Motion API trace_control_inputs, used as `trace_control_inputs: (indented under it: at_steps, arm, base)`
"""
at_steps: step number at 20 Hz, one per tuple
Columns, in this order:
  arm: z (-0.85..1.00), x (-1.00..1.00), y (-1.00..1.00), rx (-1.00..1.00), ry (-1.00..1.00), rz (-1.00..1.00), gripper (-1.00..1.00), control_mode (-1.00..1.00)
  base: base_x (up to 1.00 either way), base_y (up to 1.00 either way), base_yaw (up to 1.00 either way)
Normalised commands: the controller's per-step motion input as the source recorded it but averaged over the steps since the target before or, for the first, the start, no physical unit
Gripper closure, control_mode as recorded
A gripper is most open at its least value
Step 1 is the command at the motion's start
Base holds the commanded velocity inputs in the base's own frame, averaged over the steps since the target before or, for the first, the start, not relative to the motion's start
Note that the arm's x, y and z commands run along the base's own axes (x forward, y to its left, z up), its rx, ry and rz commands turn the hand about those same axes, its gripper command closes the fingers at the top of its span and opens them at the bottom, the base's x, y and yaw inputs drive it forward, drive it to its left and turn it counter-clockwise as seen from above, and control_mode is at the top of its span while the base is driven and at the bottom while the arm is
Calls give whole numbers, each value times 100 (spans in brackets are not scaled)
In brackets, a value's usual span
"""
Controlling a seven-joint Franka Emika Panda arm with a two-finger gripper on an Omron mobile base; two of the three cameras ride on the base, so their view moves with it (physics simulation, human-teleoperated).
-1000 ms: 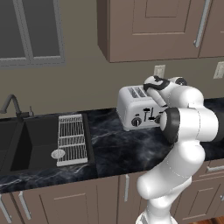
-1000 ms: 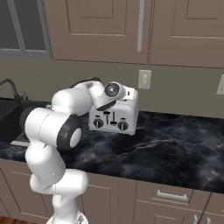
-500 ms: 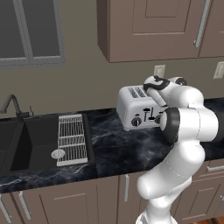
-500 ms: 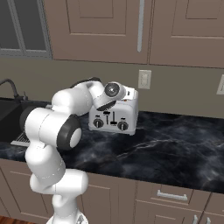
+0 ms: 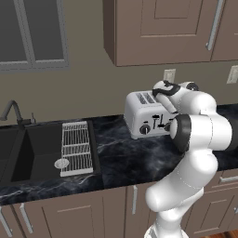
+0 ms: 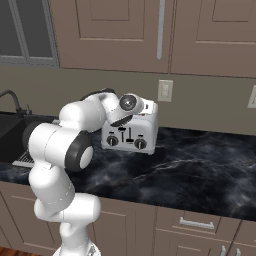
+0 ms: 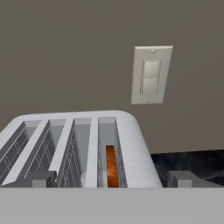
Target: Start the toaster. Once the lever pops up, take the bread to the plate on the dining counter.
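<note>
The silver toaster [image 5: 142,116] stands at the back of the black marble counter; its black knobs and levers [image 6: 126,138] face the room. From the hand view I look along its top [image 7: 131,144] at four slots, and the brown bread [image 7: 111,167] sits low in the rightmost one. My gripper [image 7: 112,179] is open at the toaster's front upper edge, pointing toward the wall, one fingertip [image 7: 40,178] on each side of the right-hand slots, holding nothing. My hand [image 5: 162,90] hovers over the toaster's right end [image 6: 150,125]. The plate and the dining counter are out of view.
A white wall light switch sits just behind the toaster. To the left lie a dark sink [image 5: 37,148] with a faucet [image 5: 11,111] and a white wire rack [image 5: 76,146]. Brown wall cabinets [image 6: 150,30] hang overhead. Counter [image 6: 200,170] stretches to the right.
</note>
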Motion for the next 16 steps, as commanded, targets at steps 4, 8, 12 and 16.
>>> trace_control_inputs:
  at_steps: [4,8,12,16]
  arm:
    - [0,0,0,0,0,0,-100,-100]
    - [0,0,0,0,0,0,-100,-100]
    - [0,0,0,0,0,0,-100,-100]
    - [0,0,0,0,0,0,-100,-100]
  base:
    - [0,0,0]
    - [0,0,0]
    - [0,0,0]
    - [0,0,0]
